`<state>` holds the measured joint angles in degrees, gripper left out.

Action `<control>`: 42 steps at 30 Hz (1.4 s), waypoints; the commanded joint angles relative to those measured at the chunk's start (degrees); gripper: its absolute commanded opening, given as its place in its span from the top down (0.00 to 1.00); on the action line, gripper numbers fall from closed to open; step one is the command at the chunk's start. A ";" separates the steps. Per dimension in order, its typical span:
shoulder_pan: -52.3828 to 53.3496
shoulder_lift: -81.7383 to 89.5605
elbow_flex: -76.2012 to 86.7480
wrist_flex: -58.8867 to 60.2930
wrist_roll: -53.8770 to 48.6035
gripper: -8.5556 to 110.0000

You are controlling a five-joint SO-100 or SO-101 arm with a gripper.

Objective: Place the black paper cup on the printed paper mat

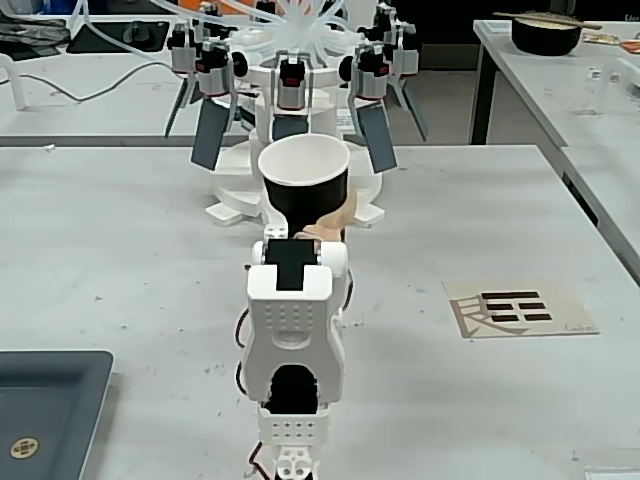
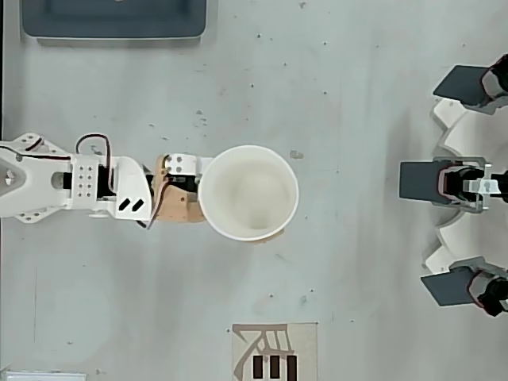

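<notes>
The black paper cup (image 1: 304, 188), white inside with a white rim, stands upright and open-side up just ahead of the white arm in the fixed view. In the overhead view the black paper cup (image 2: 248, 192) looks large, so it seems raised off the table. My gripper (image 1: 322, 228) is shut on its lower part; the tan fingers (image 2: 179, 208) reach under the rim and their tips are hidden. The printed paper mat (image 1: 520, 308) lies flat and bare, to the right of the arm in the fixed view. In the overhead view the printed paper mat (image 2: 275, 352) is at the bottom edge.
A dark grey tray (image 1: 45, 410) sits at the lower left; the same tray (image 2: 115, 20) is top left from overhead. A white round rig (image 1: 300, 90) with several small grey-bladed arms stands just beyond the cup. A dark bowl with chopsticks (image 1: 546, 32) is on another table.
</notes>
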<state>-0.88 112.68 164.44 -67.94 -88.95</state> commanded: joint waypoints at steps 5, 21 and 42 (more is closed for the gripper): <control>3.96 5.71 5.54 -3.52 1.32 0.86; 10.81 7.38 9.84 -4.31 2.46 0.85; 25.22 -9.05 -4.04 -8.26 3.69 0.86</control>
<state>22.68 105.29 164.44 -74.88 -85.87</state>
